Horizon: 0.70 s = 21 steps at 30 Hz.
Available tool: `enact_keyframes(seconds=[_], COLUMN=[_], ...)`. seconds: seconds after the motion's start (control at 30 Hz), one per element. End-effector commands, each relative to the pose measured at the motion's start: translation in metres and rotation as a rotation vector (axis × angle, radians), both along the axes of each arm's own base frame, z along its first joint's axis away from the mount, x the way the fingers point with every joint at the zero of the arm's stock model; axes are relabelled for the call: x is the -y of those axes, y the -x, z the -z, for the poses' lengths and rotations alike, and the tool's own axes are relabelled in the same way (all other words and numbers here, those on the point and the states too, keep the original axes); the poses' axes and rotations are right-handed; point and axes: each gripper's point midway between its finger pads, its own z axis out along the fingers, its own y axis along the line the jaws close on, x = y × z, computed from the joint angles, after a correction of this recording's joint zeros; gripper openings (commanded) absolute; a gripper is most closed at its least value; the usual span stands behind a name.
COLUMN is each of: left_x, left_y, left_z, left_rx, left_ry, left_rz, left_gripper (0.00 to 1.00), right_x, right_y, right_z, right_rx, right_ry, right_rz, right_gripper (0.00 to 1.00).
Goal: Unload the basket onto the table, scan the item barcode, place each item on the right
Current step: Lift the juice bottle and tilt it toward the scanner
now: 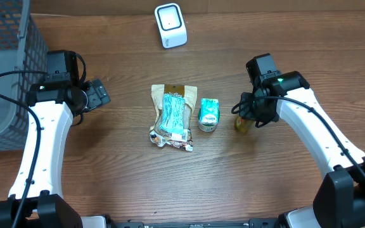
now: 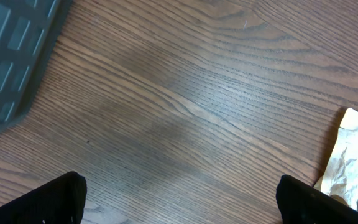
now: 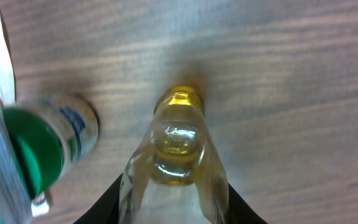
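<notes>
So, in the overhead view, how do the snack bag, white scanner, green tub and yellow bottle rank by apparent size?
1. snack bag
2. white scanner
3. green tub
4. yellow bottle, placed last but unsure: the right arm hides most of it.

Gray mesh basket (image 1: pixel 33 38) at left edge of wooden table (image 1: pixel 125 183)

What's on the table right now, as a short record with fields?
scanner: white, at the far edge of the table
items: tan pouch, green-capped container beside it, yellow bottle
left gripper: open over bare wood
right gripper: straddles the bottle; grip unclear
basket: grey, far left
</notes>
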Motion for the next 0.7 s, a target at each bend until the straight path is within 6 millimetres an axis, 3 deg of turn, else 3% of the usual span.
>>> enact_keyframes(seconds=[0.0, 0.27, 0.43, 0.67], left_x=[-0.001, -0.001, -0.001, -0.001], left_y=[-0.002, -0.002, -0.002, -0.002], left_z=[-0.007, -0.007, -0.007, -0.007], left_rx=[0.019, 0.019, 0.019, 0.019], left_ry=[-0.015, -0.014, -0.014, -0.015], left_rz=[0.011, 0.011, 0.011, 0.011], left_gripper=[1.00, 1.00, 1.00, 1.00], right_x=[-0.006, 0.005, -0.023, -0.067], right_y=[-0.013, -0.024, -0.020, 0.006], right_z=[-0.025, -0.096, -0.140, -0.188], right_rx=[0.043, 0.113, 0.178, 0.225], right_ry=[-0.034, -0.068, -0.302, -0.740], right_rz=[-0.001, 0.018, -0.151, -0.410], right_gripper=[0.27, 0.27, 0.27, 0.27])
